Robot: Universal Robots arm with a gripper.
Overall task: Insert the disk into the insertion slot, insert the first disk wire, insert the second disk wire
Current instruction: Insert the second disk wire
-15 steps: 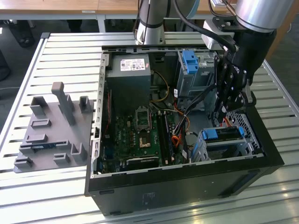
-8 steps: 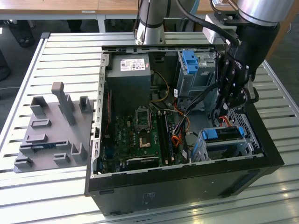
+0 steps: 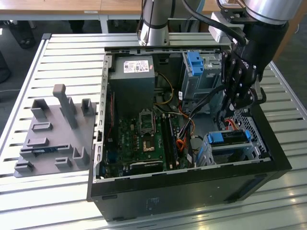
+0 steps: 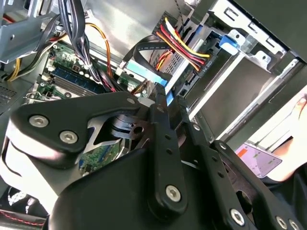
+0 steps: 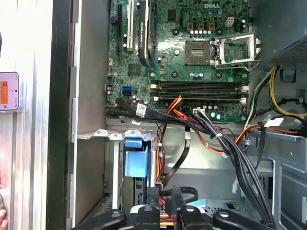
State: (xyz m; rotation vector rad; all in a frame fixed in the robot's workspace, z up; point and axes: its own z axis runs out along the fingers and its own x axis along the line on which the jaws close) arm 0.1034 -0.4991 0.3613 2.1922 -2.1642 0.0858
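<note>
1. Left of the exterior frame: a grey plastic fixture plate [image 3: 57, 139], matte, with blocky pegs, lies on the slatted aluminium table [image 3: 62, 57].
2. Centre: a green motherboard [image 3: 139, 139] lies flat on the floor of the open black case [image 3: 192, 187].
3. Lower right: the disk [image 3: 229, 137] sits in the insertion slot [image 3: 205, 152], a low perforated sheet-metal cage. Its bright blue plastic carrier edge faces up.
4. Judgement: the disk is dense, rigid and shock-sensitive, with slick metal faces. It is best held by the carrier's sides.
5. Second wrist view, mid-frame: the black gripper [image 4: 168, 99] is part open, holding nothing, by the flat black disk wire [image 4: 144, 55], near the disk's connector end.
6. Judgement: the wire's band is limp yet springy. Hold it by the hard plug, which looks likely to need square alignment.
7. Upper right of that view: the red-yellow-black disk wire [image 4: 184, 40] ends in a black plug at the disk. Whether it is seated, I cannot tell.
</note>
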